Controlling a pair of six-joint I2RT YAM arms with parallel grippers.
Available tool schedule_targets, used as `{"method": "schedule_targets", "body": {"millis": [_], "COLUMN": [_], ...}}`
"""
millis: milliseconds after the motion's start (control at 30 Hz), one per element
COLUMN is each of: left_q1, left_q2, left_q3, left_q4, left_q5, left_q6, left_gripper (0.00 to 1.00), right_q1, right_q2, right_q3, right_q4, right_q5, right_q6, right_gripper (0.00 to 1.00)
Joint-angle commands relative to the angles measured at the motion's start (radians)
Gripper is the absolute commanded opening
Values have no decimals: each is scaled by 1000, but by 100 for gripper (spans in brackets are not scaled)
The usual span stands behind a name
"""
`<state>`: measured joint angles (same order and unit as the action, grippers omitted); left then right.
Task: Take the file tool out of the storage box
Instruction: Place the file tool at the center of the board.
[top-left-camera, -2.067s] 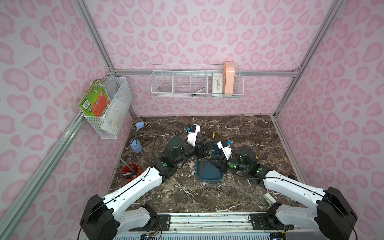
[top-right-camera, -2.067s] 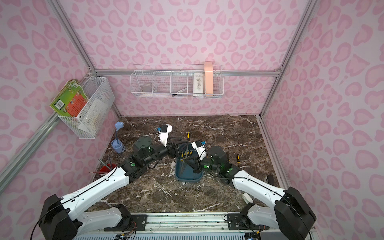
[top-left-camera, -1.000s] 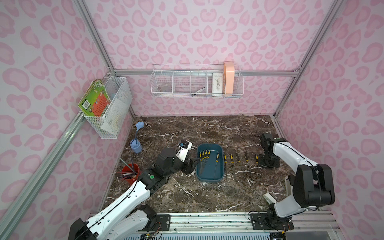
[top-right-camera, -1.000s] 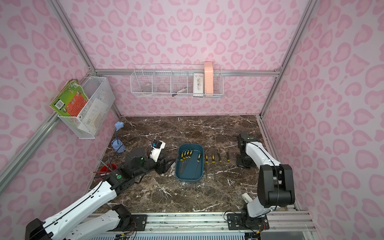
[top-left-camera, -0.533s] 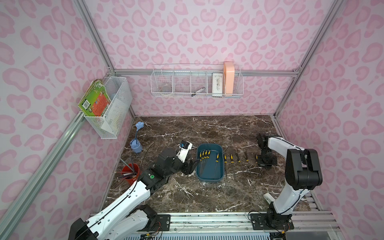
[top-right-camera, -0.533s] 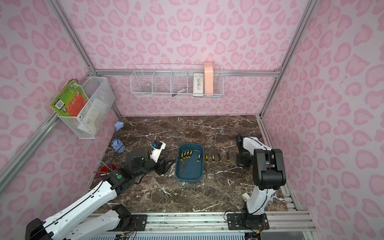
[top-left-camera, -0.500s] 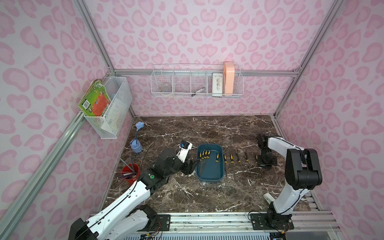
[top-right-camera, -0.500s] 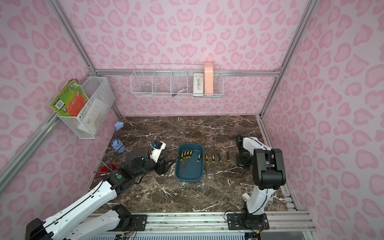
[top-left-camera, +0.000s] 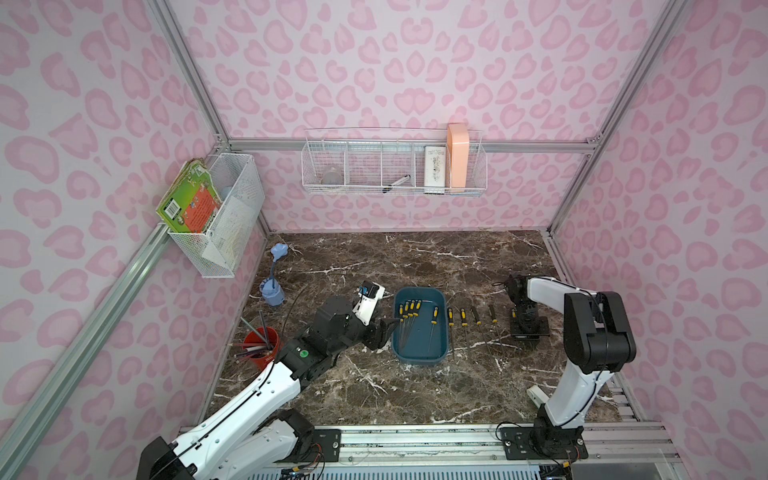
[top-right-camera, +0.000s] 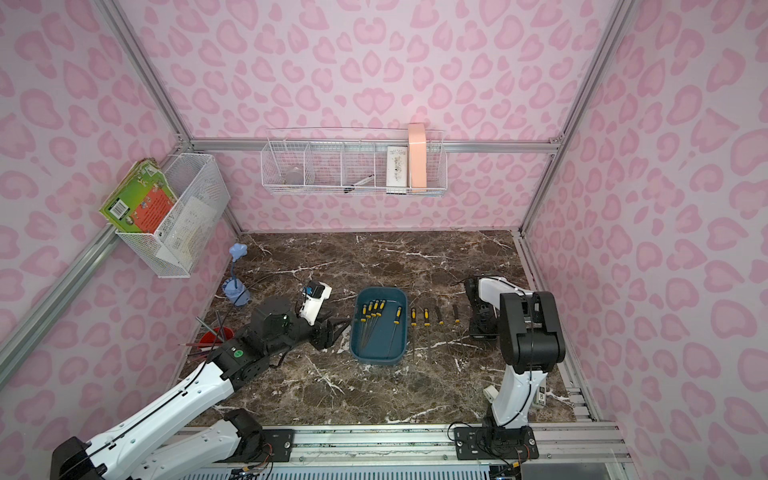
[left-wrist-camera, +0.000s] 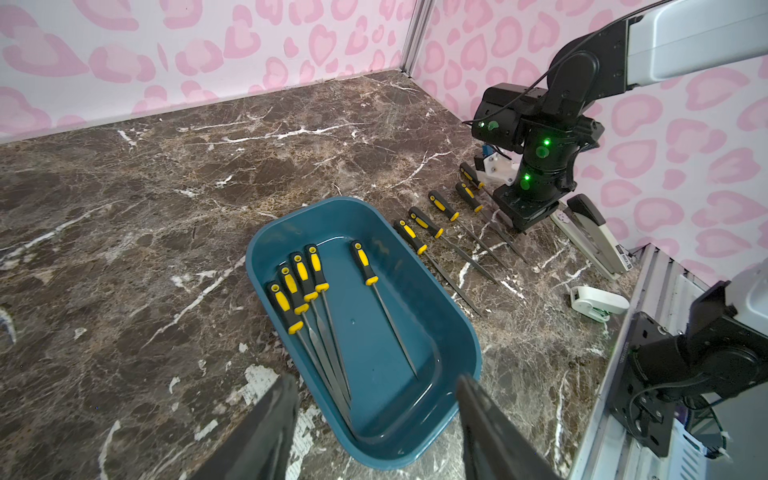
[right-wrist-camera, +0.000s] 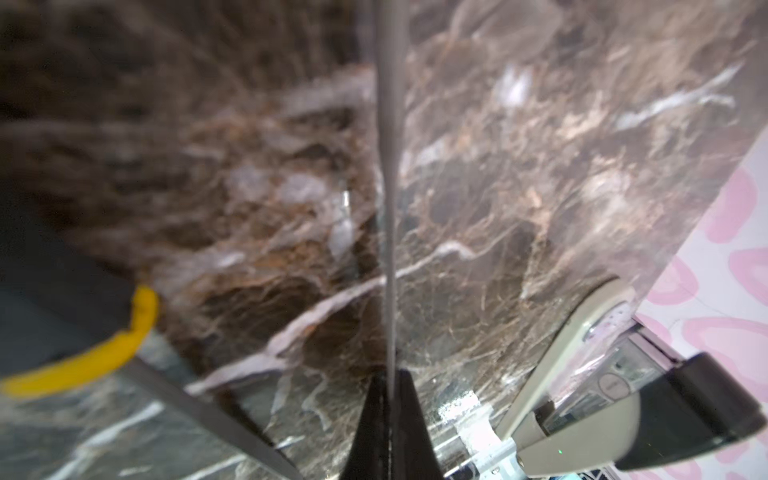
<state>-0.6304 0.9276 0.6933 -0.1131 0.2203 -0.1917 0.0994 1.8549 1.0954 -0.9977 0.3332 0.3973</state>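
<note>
Five slender files (left-wrist-camera: 316, 268) rest in tub (left-wrist-camera: 449, 328) — smooth plastic.

You look into a robot lab test cell, not a home: pink-patterned wall panels (top-left-camera: 374, 62) set in aluminium framing (top-left-camera: 266, 144), a marble-look tabletop (top-left-camera: 415, 257), white wire baskets (top-left-camera: 361, 166), and a left arm (top-left-camera: 249, 399) and right arm (top-left-camera: 598, 332) bolted to a metal rail (top-left-camera: 415, 440).
</note>
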Motion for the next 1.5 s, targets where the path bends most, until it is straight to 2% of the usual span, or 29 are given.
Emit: {"method": "schedule_targets", "body": {"millis": [0, 267, 367, 433, 733, 867, 1000, 1200, 1300, 1467], "left_q1": [0, 0, 0, 0, 0, 0, 0, 1, 1, 1], "left_q2": [-9, -12, -12, -14, -4, 6, 43, 115, 129, 120], "left_q3": [-2, -2, -1, -2, 1, 0, 11, 25, 22, 33], "left_q4": [6, 3, 3, 3, 2, 9, 15, 24, 57, -40], "left_q5": [-4, -8, -6, -7, -10, -16, -23, -45, -45, -153], "left_q6": [7, 5, 3, 2, 2, -4, -18, -86, -144, -201], "left_gripper": [65, 65, 65, 65, 65, 65, 65, 67, 68, 67], "right_q1": [14, 31, 30, 33, 53, 84, 126, 208, 289, 480], "right_q2": [3, -28, -25, -18, -63, -131, -238, -456, -550, -589], "right_q3": [-35, -58, -52, -49, -26, 2, 36, 65, 56, 20], "right_q4": [3, 14, 20, 18, -1, -13, -12, 79, 218, 479], "right_q5": [-21, -7, -9, 1, 56, 68, 63, -32, -153, -263], "right_q6": [19, 29, 27, 32, 62, 83, 96, 100, 70, 57], "right_gripper": [0, 0, 4, 12, 29, 34, 45, 72, 74, 73]}}
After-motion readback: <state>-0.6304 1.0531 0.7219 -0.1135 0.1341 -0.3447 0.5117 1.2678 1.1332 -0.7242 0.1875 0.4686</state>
